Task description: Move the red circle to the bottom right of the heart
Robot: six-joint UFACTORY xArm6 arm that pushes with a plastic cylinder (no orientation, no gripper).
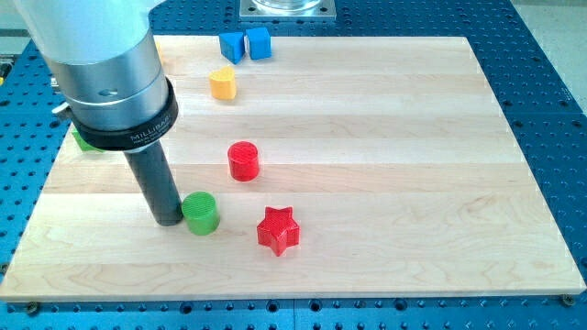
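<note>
The red circle (pixel 243 160) stands on the wooden board near the middle, left of centre. My tip (pixel 168 220) rests on the board at the lower left, touching or almost touching the left side of a green circle (pixel 200 213). The red circle is up and to the right of my tip, apart from it. A yellow block (pixel 222 83), possibly the heart, lies near the view's top, above the red circle. A red star (pixel 278 230) lies below and right of the red circle.
Two blue blocks (pixel 245 44) sit side by side at the board's top edge. A green block (pixel 84 141) is mostly hidden behind the arm at the left edge. The arm's wide body (pixel 105 73) covers the upper left of the board.
</note>
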